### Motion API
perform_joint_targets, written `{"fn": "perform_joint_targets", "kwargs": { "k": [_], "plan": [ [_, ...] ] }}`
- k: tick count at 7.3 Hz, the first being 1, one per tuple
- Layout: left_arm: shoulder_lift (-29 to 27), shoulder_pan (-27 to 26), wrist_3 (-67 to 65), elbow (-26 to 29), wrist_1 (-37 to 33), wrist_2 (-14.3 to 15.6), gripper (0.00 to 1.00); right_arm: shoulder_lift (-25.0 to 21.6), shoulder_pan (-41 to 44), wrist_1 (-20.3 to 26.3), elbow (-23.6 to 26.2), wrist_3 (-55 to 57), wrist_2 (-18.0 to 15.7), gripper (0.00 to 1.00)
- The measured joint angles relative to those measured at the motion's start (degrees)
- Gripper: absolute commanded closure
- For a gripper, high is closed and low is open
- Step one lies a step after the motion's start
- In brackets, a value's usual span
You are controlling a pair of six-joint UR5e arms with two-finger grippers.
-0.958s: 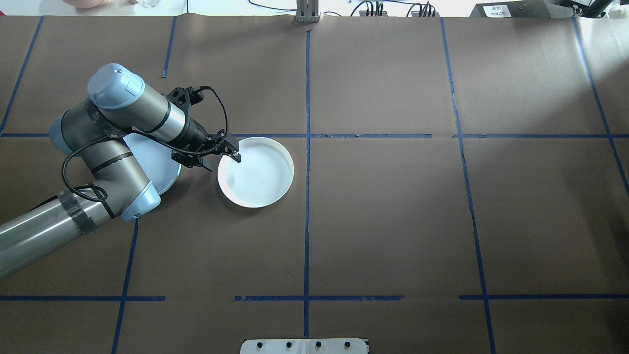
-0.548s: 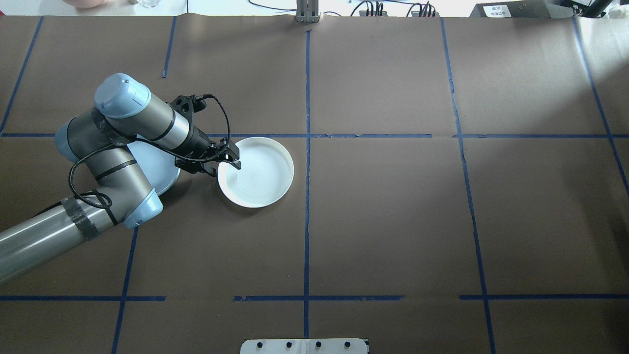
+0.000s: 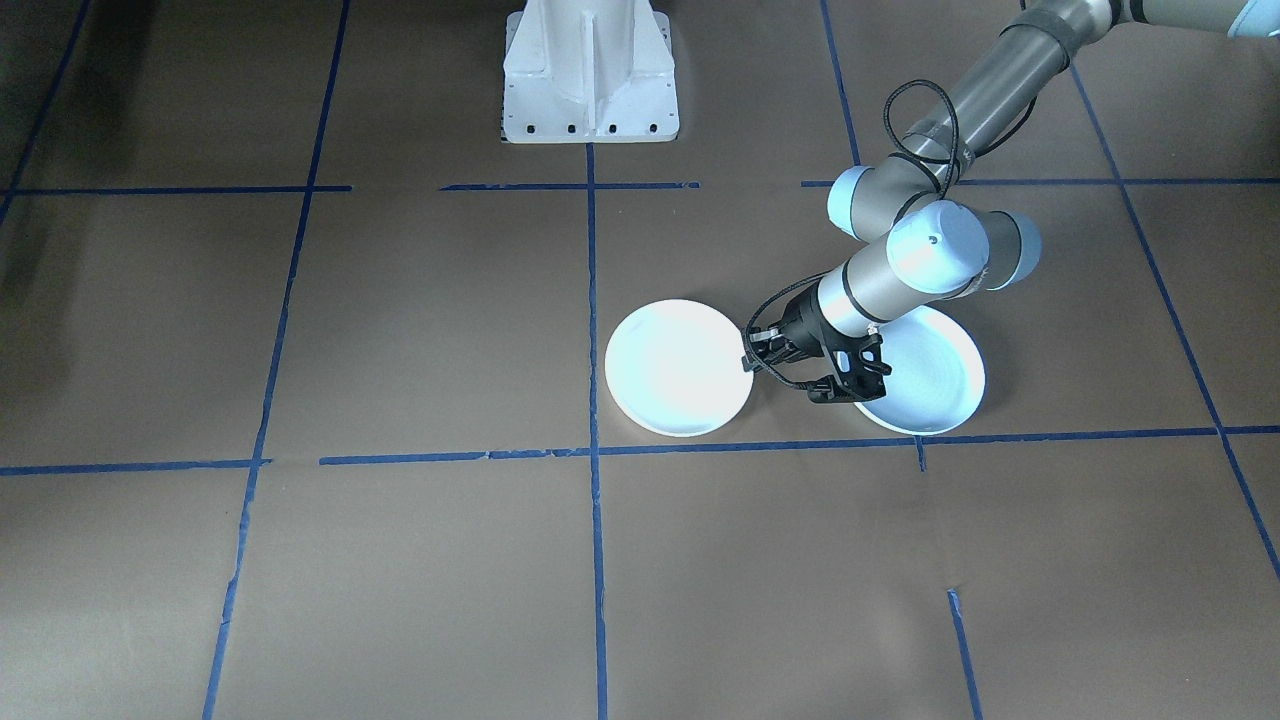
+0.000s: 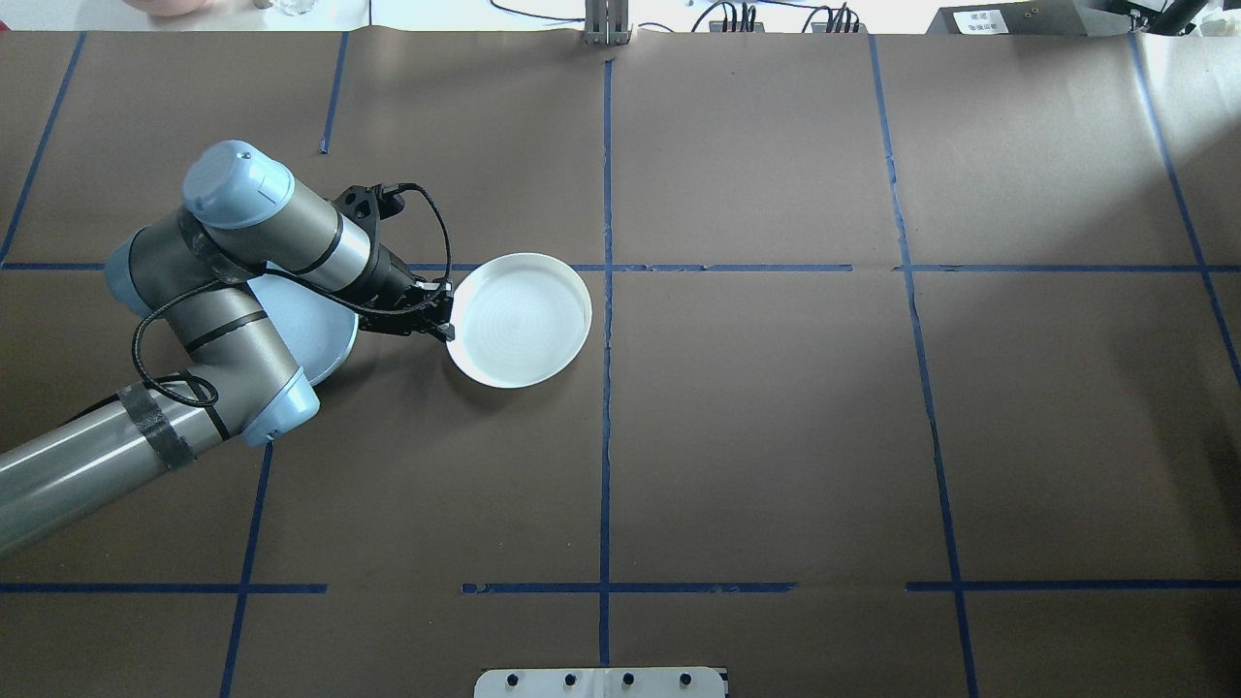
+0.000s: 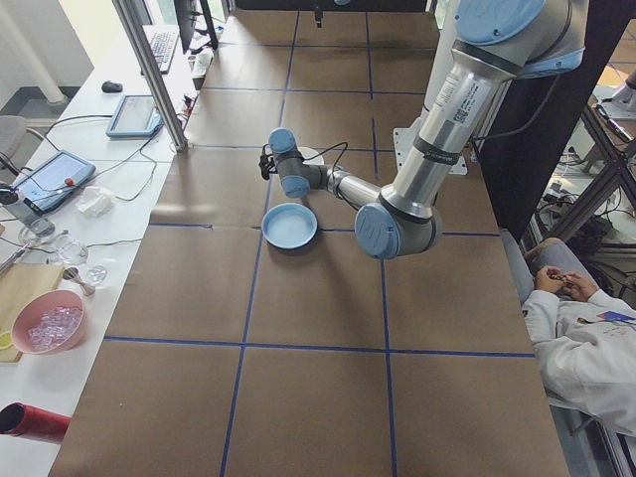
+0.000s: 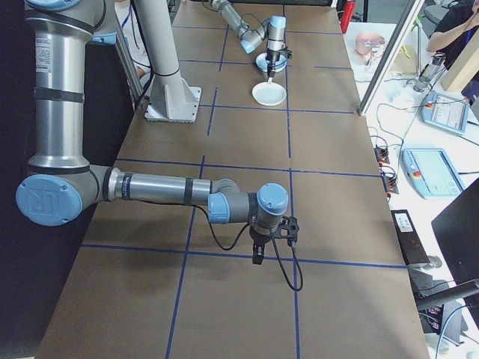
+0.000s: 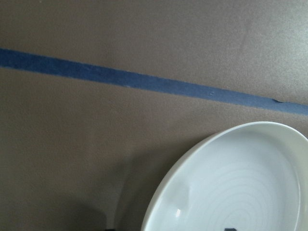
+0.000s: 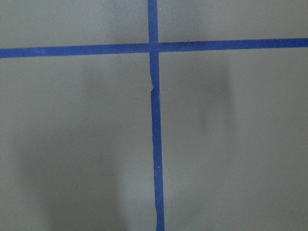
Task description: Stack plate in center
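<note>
Brown paper covers the whole desk (image 4: 776, 436), ruled into big squares by blue tape lines (image 4: 606, 436), and on it we count two plates and two arms. White plate (image 4: 521, 320) number one is pinched at its rim by the left gripper (image 4: 444, 318), jaws closed down on the edge, and the plate looks raised off the paper, casting a shadow below it; it hangs out ahead of the jaws, just short of the central tape line. Plate number two, the pale blue plate (image 4: 325, 330), lies flat on the paper behind those jaws, partly under the left arm's wrist. Over at the desk's other end, the right gripper (image 6: 258, 250) points straight down above a tape crossing, well apart from both plates; whether its jaws are open, I cannot tell. Beyond the desk edge, a side bench (image 5: 60, 229) carries tablets, cables and a pink bowl (image 5: 45, 323), and a person in white (image 5: 586, 338) sits nearby.
</note>
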Motion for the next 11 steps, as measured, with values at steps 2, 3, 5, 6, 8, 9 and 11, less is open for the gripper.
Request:
{"fn": "perform_joint_targets", "kwargs": {
  "k": [2, 3, 5, 6, 8, 9, 11],
  "plan": [
    [0.17, -2.75, 0.52, -0.06, -0.18, -2.5, 1.0, 0.0, 0.01, -0.02, 0.0, 0.0, 0.0, 0.0],
    [0.67, -5.15, 1.13, -0.15, -0.45, -4.57, 1.0, 0.0, 0.01, -0.03, 0.0, 0.0, 0.0, 0.0],
    [4.01, -9.26, 4.64, -1.32, -0.65, -6.16, 1.0, 0.0, 0.01, -0.02, 0.0, 0.0, 0.0, 0.0],
    [8.41, -10.73, 8.16, -3.87, -0.71, -6.27, 1.0, 0.0, 0.01, -0.06, 0.0, 0.0, 0.0, 0.0],
    [17.41, -12.65, 15.04, -9.56, -0.18, -6.2, 1.0, 0.0, 0.02, -0.05, 0.0, 0.0, 0.0, 0.0],
    [20.86, -13.55, 17.82, -11.38, 0.08, -6.05, 1.0, 0.0, 0.02, -0.05, 0.0, 0.0, 0.0, 0.0],
    [25.08, -16.24, 22.1, -13.43, 1.48, -5.86, 1.0, 0.0, 0.01, -0.03, 0.0, 0.0, 0.0, 0.0]
  ]
}}
